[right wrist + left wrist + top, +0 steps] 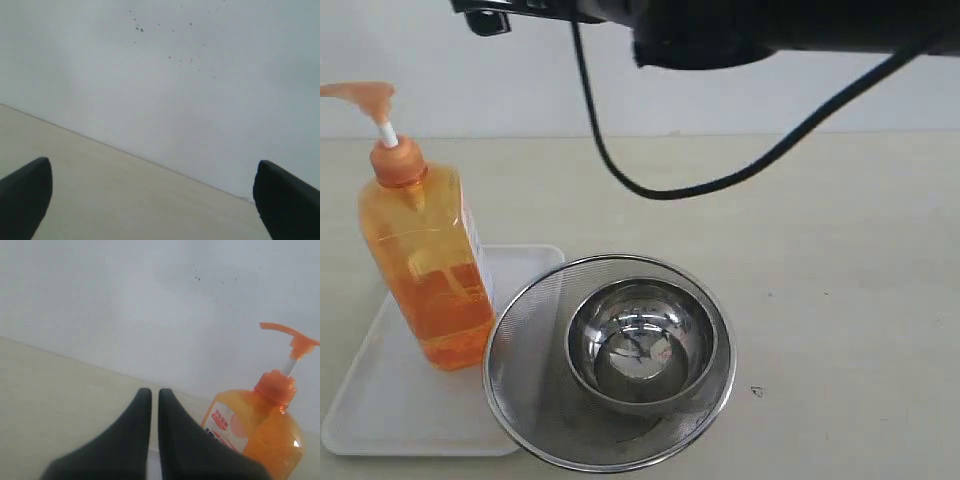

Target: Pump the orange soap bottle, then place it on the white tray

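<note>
Left wrist view: left gripper jaws closed to a thin slit, nothing between them. Orange soap bottle stands upright off to one side of the jaws, clear of them, pump head raised on its white stem, label toward the camera. Right wrist view: right gripper jaws spread wide, empty; only table and wall beyond. Exterior view: bottle sits on the white tray, on the side nearest the mesh strainer, just beside it. Strainer holds a steel bowl; its rim overlaps the tray edge.

The left tool is closed with jaws nearly touching; the right tool gapes wide.
</note>
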